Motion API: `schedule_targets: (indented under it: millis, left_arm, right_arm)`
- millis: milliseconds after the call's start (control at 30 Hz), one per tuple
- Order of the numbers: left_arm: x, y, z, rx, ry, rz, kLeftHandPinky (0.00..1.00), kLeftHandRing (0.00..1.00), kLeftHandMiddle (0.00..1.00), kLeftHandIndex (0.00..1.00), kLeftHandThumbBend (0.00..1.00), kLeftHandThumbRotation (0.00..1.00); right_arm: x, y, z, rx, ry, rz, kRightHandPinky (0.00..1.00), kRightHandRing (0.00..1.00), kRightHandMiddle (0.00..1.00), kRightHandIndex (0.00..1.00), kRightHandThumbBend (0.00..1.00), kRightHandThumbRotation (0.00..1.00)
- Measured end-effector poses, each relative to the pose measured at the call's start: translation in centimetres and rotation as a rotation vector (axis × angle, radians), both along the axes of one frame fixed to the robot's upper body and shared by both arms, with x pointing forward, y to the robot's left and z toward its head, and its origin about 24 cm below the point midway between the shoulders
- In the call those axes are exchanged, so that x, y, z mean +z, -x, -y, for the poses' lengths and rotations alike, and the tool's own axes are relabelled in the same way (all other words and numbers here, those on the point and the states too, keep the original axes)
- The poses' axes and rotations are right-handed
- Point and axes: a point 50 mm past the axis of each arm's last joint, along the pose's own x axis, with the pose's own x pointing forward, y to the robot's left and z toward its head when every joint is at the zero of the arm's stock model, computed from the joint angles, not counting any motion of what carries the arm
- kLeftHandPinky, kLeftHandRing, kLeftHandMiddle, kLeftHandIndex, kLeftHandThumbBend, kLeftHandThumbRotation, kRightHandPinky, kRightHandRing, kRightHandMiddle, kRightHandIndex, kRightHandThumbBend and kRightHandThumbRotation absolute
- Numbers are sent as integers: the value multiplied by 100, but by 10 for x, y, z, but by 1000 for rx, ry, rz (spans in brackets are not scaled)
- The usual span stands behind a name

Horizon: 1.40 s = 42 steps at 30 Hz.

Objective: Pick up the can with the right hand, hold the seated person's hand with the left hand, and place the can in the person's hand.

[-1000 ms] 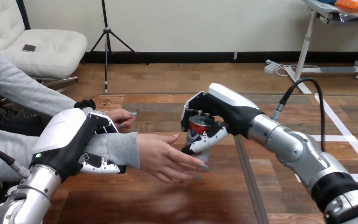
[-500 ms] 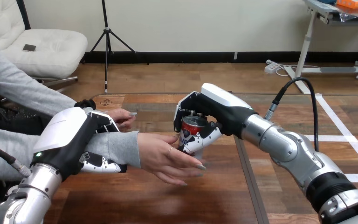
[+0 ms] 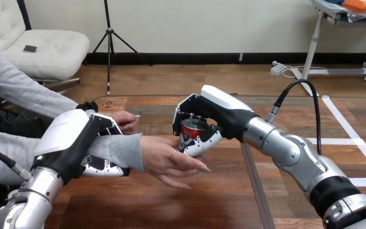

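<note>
While the can is clasped in the right hand, fingers over its far side and thumb across its near side, it sits upright at the far edge of the person's hand, right by the thumb. Can't tell whether the base touches the palm yet. Person's hand is turned with its back towards me, fingers loosely spread, pointing away from the person. Behind it, the left hand is wrapped round the person's wrist on the grey sleeve, fingers over the far side, thumb on the near side. Wrist and open hand are held just above the table.

Step in hand, as I judge it: setting the can into the palm. To do it well:
- keep the can upright and bring it in against the middle of the palm, not the fingertips
- hold the clasp until the person's fingers close
- left hand stays firm so the palm doesn't dip
- then loosen slowly and back off away from the person's hand

Versus a second ago: can and right hand have come in from just past the person's fingertips to the palm edge. Left hand, wrist and person's hand unchanged.
</note>
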Motion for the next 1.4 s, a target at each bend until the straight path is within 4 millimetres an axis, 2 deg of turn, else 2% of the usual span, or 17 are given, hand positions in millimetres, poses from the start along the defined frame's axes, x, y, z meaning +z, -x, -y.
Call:
schedule_targets:
  millis: [767, 1400]
  left_arm:
    - [0, 0, 0, 2, 0, 2, 31, 35, 41, 43, 73, 0]
    - [0, 0, -1, 3, 1, 3, 31, 36, 41, 44, 73, 0]
  right_arm:
    - [15, 0, -7, 52, 1, 50, 24, 29, 35, 42, 68, 0]
    - [19, 0, -7, 60, -2, 67, 26, 30, 36, 42, 68, 0]
